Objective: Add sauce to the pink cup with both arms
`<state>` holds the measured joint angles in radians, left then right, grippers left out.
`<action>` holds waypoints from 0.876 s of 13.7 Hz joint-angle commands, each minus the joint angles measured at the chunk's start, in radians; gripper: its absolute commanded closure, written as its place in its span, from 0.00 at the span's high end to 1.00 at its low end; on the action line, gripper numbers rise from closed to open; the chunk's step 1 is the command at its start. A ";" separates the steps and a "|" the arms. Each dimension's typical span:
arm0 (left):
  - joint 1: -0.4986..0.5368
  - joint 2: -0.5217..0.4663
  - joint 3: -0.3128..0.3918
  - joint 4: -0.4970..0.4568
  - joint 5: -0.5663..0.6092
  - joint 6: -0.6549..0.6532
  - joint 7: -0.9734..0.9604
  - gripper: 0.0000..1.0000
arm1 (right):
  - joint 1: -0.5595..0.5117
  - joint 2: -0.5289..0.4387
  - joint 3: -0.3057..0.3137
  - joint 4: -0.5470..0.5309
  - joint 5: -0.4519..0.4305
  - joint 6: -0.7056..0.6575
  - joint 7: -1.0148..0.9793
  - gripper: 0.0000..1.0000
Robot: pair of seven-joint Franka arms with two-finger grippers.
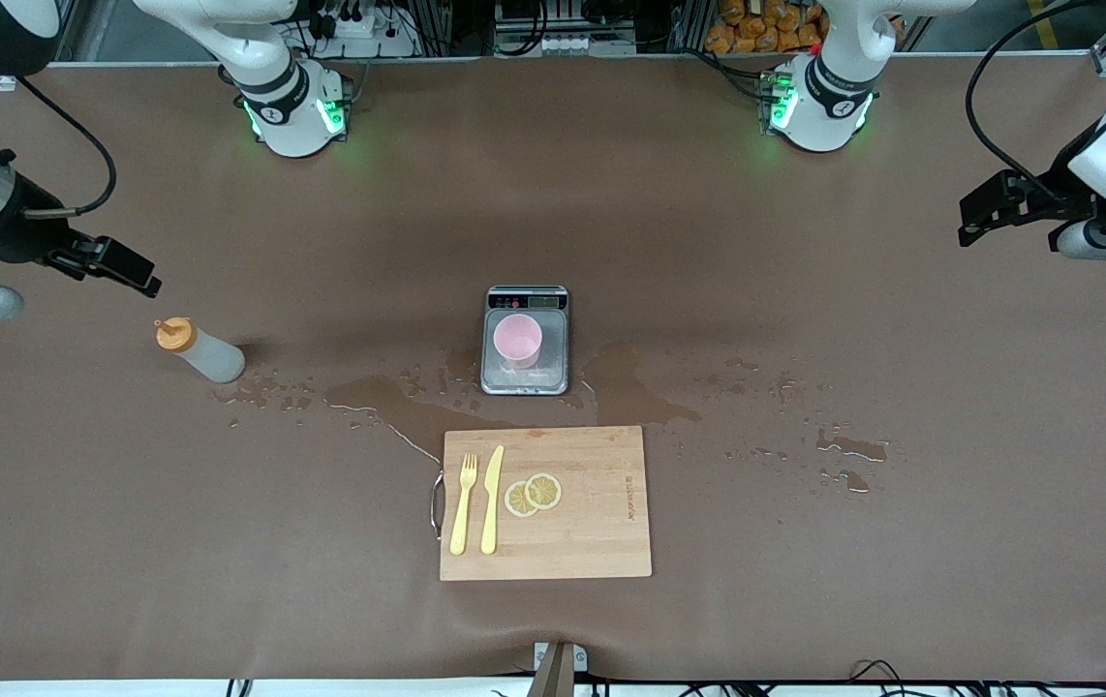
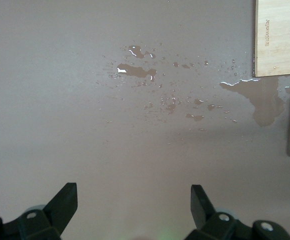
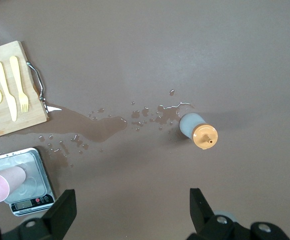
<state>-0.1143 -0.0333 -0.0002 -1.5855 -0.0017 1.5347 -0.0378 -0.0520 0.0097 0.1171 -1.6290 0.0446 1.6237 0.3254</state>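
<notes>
Pink cup (image 1: 517,340) stands on the scale (image 1: 525,373), sauce bottle (image 1: 200,351) upright toward my right arm's end; my right gripper (image 3: 130,210) and left gripper (image 2: 134,205) hang spread, holding nothing.

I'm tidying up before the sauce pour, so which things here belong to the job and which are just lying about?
Job:
pink cup on the scale
sauce bottle
left pincer, open
right pincer, open

Lying about:
cutting board
fork
knife
lemon slices
spilled puddles
</notes>
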 commanded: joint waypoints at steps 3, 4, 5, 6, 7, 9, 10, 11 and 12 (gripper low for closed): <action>0.001 0.000 0.000 0.012 -0.012 -0.001 0.016 1.00 | 0.014 0.015 -0.005 0.028 -0.032 -0.010 -0.005 1.00; 0.001 0.000 0.000 0.012 -0.012 -0.001 0.016 1.00 | 0.014 0.015 -0.004 0.027 -0.051 -0.010 -0.006 1.00; 0.001 0.000 0.000 0.012 -0.012 -0.001 0.016 1.00 | 0.012 0.015 -0.004 0.027 -0.054 -0.010 -0.026 1.00; 0.001 0.000 0.000 0.012 -0.012 -0.001 0.016 1.00 | 0.012 0.015 -0.004 0.027 -0.054 -0.008 -0.076 1.00; 0.001 0.000 0.000 0.012 -0.012 -0.001 0.016 1.00 | 0.009 0.015 -0.004 0.024 -0.052 -0.010 -0.104 1.00; 0.001 0.000 0.000 0.012 -0.012 -0.001 0.016 1.00 | 0.009 0.013 -0.005 0.026 -0.054 -0.010 -0.108 1.00; 0.001 0.000 0.000 0.010 -0.012 -0.001 0.018 1.00 | 0.011 0.013 -0.005 0.026 -0.054 -0.011 -0.108 1.00; 0.001 0.000 0.000 0.012 -0.012 -0.001 0.018 1.00 | 0.011 0.013 -0.005 0.026 -0.054 -0.012 -0.108 1.00; 0.001 0.000 0.000 0.012 -0.012 -0.001 0.018 1.00 | 0.011 0.013 -0.005 0.027 -0.054 -0.010 -0.112 1.00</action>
<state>-0.1143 -0.0333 -0.0002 -1.5854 -0.0017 1.5347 -0.0378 -0.0520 0.0110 0.1172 -1.6276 0.0140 1.6237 0.2277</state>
